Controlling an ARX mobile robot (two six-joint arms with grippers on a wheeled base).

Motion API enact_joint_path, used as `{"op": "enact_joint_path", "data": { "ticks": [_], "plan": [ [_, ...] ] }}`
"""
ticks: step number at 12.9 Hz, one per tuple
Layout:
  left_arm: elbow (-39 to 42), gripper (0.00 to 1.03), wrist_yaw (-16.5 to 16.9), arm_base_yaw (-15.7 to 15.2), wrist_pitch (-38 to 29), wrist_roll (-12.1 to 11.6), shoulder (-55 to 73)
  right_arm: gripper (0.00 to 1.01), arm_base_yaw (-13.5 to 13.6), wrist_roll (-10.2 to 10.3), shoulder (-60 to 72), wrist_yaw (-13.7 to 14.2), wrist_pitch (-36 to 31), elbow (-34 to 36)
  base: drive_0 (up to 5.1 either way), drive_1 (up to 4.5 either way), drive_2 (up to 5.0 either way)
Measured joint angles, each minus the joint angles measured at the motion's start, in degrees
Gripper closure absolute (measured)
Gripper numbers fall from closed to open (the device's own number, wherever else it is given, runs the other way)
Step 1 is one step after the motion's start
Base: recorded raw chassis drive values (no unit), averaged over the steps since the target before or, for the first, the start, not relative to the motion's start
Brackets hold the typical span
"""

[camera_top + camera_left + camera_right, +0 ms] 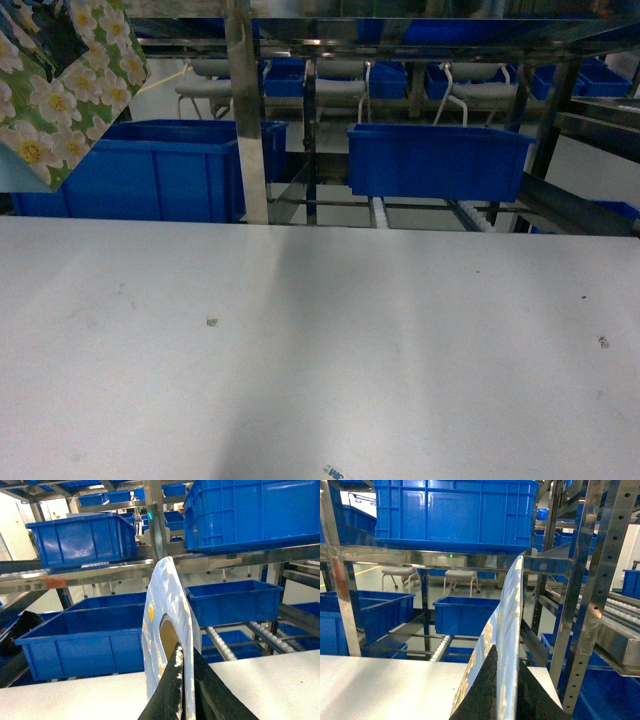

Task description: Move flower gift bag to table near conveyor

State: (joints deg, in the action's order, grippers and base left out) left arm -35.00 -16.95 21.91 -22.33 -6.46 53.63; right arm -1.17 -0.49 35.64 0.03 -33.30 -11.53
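Note:
A flower gift bag (70,80) with white daisies on green hangs in the head view's top left corner, above the white table (320,350); my left gripper shows there. In the left wrist view my left gripper (184,680) is shut on the pale-blue top of a flower gift bag (167,605), beside its handle hole, held above the table (265,680). In the right wrist view my right gripper (506,680) is shut on the edge of another flower gift bag (510,610), seen edge-on over the table (380,685). The conveyor (470,212) stands just behind the table's far edge.
Blue bins (440,160) sit on the conveyor's roller racks (217,642) behind the table, with a large one (160,180) at the left. A steel upright (247,110) rises at the table's back edge. A perforated steel post (590,595) stands close on the right.

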Motion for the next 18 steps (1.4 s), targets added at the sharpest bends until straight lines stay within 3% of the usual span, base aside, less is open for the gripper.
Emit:
{"op": "enact_joint_path", "data": {
  "ticks": [2, 7, 9, 12, 18],
  "plan": [
    [0.0, 1.01, 0.0, 0.0, 0.0, 0.0, 0.0, 0.98, 0.04, -0.46, 7.1, -0.28, -6.4, 0.15, 0.0, 0.0, 0.0],
    [0.0, 1.01, 0.0, 0.0, 0.0, 0.0, 0.0, 0.98, -1.29, -0.44, 41.83, -5.29, -33.48, -3.06, 0.0, 0.0, 0.0],
    [0.0, 1.01, 0.0, 0.0, 0.0, -0.02, 0.0, 0.98, -1.86, -0.42, 54.1, -6.12, -39.06, -4.92, 0.0, 0.0, 0.0],
    [0.0, 1.01, 0.0, 0.0, 0.0, -0.02, 0.0, 0.98, -1.38, -0.66, 68.32, -8.46, -39.89, -7.26, 0.0, 0.0, 0.0],
    [0.0, 1.01, 0.0, 0.0, 0.0, 0.0, 0.0, 0.98, -2.34, -2.36, 78.18, -7.72, -40.65, -10.75, 0.0, 0.0, 0.0]
  ]
}}
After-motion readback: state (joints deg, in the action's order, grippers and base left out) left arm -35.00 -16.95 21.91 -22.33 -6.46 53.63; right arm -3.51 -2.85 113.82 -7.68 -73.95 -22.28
